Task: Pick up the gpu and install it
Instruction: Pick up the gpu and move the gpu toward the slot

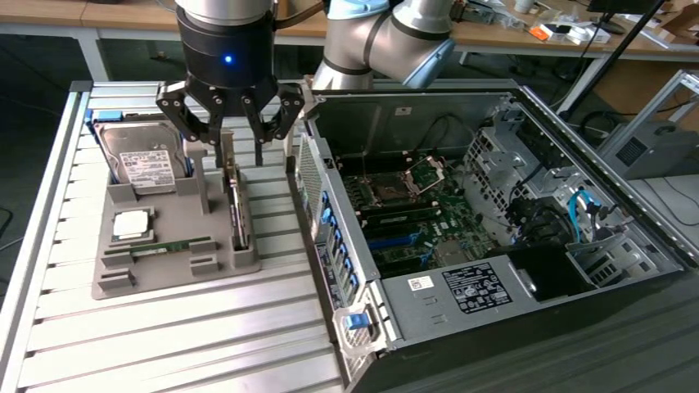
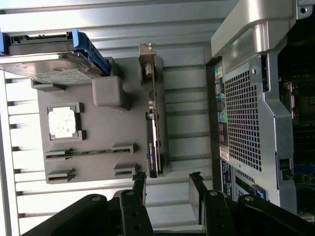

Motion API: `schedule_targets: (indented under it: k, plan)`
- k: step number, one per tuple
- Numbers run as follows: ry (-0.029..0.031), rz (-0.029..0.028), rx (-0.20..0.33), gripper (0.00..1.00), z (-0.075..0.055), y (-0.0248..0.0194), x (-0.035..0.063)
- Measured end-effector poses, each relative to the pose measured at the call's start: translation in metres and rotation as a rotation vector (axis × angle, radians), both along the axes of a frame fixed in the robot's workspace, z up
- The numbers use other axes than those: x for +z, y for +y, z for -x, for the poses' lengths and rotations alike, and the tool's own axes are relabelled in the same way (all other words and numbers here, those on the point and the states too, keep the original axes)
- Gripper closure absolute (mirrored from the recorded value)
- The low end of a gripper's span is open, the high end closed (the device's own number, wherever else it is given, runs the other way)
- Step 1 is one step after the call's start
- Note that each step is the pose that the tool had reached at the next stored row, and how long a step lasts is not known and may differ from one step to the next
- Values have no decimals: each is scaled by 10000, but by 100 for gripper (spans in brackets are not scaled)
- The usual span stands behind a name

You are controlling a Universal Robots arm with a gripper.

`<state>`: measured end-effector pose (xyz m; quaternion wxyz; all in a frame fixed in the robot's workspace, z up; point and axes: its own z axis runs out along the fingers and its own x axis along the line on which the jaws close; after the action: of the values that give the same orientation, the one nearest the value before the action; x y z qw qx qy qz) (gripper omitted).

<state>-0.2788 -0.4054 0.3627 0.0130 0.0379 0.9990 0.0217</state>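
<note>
Slatted metal tabletop (image 1: 164,327) carries a grey tray (image 1: 164,274) beside the open case (image 1: 459,106). The gpu (image 1: 237,209) stands on edge in the tray's slot nearest the case, with the jaws spread wide and empty just above it. By my judgement, grasping and installing both remain.

Wooden desks (image 1: 110,15) stand behind the ribbed metal table (image 1: 164,327).
</note>
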Motion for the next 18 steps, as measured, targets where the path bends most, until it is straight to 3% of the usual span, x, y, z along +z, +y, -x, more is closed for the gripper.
schedule_targets:
  k: [18]
  plan:
    - [-1, -1, 1, 52, 0, -8, -40]
